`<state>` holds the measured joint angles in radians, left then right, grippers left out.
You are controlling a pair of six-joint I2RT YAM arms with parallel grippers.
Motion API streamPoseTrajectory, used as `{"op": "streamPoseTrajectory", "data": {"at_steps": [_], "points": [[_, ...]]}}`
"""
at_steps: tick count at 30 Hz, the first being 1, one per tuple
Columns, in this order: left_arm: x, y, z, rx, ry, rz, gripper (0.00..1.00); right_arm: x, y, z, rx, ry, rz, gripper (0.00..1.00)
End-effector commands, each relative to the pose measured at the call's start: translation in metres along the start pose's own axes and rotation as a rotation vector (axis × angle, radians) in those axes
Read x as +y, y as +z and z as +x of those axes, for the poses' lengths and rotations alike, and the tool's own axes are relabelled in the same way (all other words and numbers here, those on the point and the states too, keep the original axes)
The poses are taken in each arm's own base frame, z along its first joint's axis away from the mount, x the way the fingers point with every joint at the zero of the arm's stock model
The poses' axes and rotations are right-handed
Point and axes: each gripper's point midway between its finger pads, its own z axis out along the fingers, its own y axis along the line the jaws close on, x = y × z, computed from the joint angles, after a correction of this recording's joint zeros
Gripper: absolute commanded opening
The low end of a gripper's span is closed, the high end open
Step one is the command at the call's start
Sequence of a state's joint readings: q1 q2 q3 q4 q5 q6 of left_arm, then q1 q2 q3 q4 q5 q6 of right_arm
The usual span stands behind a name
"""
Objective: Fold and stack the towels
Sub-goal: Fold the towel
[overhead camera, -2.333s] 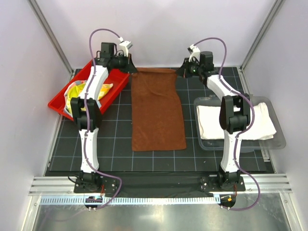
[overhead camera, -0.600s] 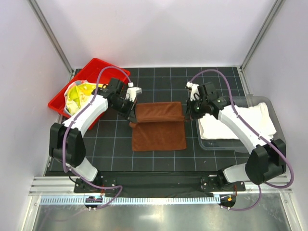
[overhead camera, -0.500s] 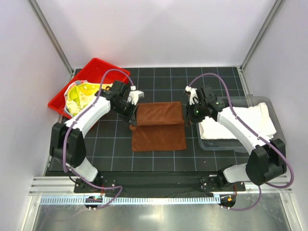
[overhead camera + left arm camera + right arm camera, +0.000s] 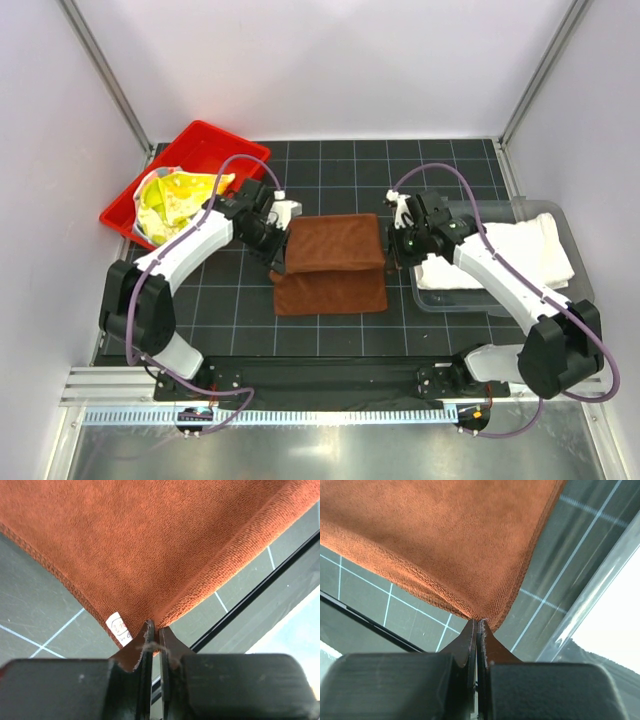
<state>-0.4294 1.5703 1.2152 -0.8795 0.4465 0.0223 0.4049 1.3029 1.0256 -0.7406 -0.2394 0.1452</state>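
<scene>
Now | left gripper (image 4: 154,630): jaws a sliver apart, nipping the left corner of the brown towel (image 4: 330,262) | right gripper (image 4: 478,622): jaws together on its right corner | towel: mid-mat (image 4: 330,335), far half doubled over near half | white towel (image 4: 520,255): in clear bin (image 4: 440,298), right

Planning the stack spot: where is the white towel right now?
In the top view, the white towel lies inside the clear bin on the table's right side, just right of the brown towel.

Bright even light; wrist-view corners blown out
</scene>
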Motion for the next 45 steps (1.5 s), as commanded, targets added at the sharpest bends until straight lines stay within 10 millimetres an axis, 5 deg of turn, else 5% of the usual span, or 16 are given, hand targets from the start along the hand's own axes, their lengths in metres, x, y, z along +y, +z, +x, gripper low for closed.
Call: {"op": "streamPoseTrajectory", "data": {"at_steps": [1, 5, 8, 11, 14, 17, 18, 24, 45], "points": [[0.001, -0.003, 0.011, 0.017, -0.022, -0.020, 0.15, -0.003, 0.001, 0.009, -0.013, 0.038, 0.040, 0.01], [-0.003, 0.004, 0.023, 0.056, -0.067, -0.030, 0.21, 0.007, 0.018, 0.027, 0.003, 0.089, 0.030, 0.01], [-0.006, 0.014, 0.044, 0.136, -0.101, -0.024, 0.23, 0.000, 0.035, 0.059, 0.063, 0.117, 0.069, 0.01], [0.010, 0.018, 0.061, 0.170, -0.160, -0.131, 0.23, -0.003, 0.043, 0.070, 0.087, 0.117, 0.099, 0.02], [0.023, 0.015, 0.057, 0.126, -0.253, -0.242, 0.28, -0.001, 0.044, 0.066, 0.084, 0.132, 0.103, 0.02], [0.010, 0.014, 0.048, 0.020, -0.309, -0.196, 0.34, 0.002, 0.044, 0.067, 0.085, 0.146, 0.095, 0.02], [0.001, 0.010, 0.029, -0.095, -0.323, -0.157, 0.40, 0.003, 0.044, 0.065, 0.077, 0.145, 0.086, 0.03], [-0.010, 0.012, 0.014, -0.274, -0.343, -0.095, 0.44, -0.001, 0.046, 0.069, 0.081, 0.135, 0.098, 0.03], [-0.011, 0.063, 0.037, -0.276, -0.385, -0.003, 0.47, 0.001, 0.042, 0.064, 0.068, 0.118, 0.095, 0.02]]}}
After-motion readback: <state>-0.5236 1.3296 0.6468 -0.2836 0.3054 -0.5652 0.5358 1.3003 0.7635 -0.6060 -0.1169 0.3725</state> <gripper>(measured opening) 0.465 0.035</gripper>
